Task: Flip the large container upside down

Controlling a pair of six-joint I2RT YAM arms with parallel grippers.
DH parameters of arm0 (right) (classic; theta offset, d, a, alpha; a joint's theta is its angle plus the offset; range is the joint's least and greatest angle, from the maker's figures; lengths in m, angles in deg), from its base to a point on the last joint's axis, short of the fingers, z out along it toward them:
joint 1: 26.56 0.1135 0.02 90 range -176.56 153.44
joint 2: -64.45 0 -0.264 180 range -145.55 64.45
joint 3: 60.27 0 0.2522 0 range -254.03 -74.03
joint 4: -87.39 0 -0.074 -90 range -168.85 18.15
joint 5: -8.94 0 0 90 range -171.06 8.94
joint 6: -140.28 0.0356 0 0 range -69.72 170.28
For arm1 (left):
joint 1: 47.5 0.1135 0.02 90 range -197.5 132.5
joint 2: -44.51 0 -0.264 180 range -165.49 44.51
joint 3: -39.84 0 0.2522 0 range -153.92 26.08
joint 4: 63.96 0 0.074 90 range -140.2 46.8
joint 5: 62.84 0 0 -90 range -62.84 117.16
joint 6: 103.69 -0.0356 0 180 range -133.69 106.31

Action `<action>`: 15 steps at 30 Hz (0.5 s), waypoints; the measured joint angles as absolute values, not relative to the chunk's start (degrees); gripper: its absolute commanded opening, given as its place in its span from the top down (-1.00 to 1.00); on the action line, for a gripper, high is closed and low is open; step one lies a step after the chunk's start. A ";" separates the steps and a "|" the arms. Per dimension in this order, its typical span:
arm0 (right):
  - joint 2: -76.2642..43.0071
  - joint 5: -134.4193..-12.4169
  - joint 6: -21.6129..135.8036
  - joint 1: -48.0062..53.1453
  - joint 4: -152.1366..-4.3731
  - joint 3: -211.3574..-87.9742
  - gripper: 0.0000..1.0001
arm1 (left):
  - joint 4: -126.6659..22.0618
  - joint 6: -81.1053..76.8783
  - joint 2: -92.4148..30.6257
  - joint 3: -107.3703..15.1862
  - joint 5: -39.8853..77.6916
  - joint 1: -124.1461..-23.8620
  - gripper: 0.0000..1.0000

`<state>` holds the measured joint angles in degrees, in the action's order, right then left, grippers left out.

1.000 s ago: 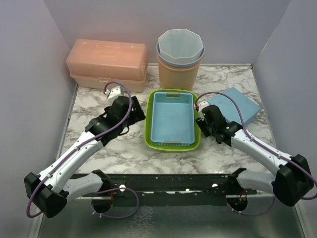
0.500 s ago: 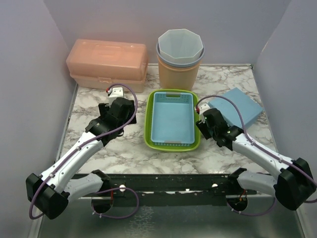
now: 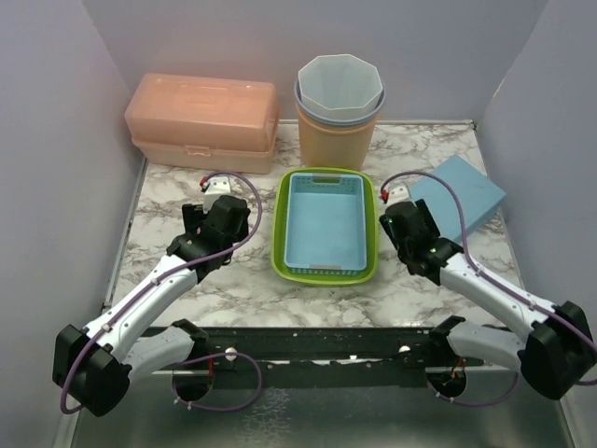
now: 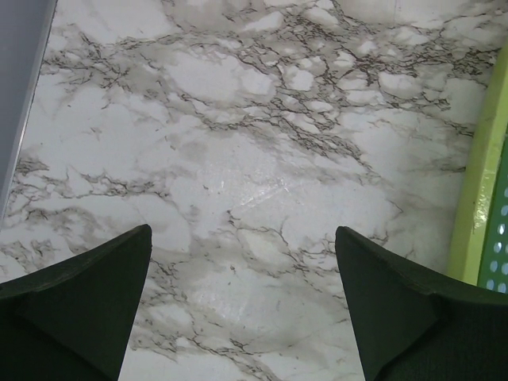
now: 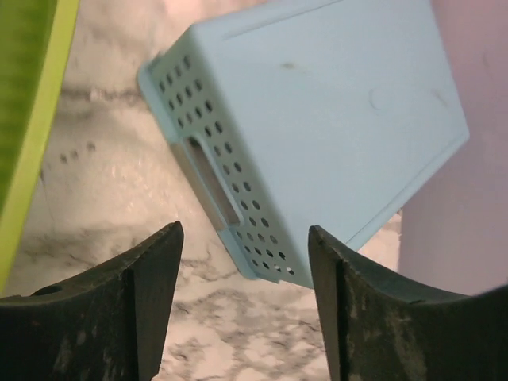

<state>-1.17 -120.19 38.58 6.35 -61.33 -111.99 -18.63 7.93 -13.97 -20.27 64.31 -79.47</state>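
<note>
Right wrist: right claw [image 5: 244, 238] spread, empty, now backed off the green basket [image 3: 281, 224] and facing the overturned blue box [image 5: 317, 103], which has slid toward the wall. Likewise left claw [image 4: 242, 234] spread wide over the surface [image 4: 238, 119], pulled away too. Basket sits upright mid-surface, blue tray [image 3: 325, 219] nested inside. Flip not started; looks like a re-approach.

left side: i see bare marble table [image 4: 238, 119] under my left gripper [image 4: 242, 238], up to the green basket [image 4: 476, 182].
right side: blue container [image 5: 333, 103] blocks just ahead of my right gripper [image 5: 246, 230], near the wall [image 5: 444, 198].
back: peach box [image 3: 203, 119] and stacked bins [image 3: 339, 112] close it.
</note>
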 measured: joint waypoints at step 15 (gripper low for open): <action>-15.82 -118.77 82.51 -9.91 -45.77 -135.55 -0.83 | -20.94 9.49 -11.87 -17.82 67.15 -78.36 -0.98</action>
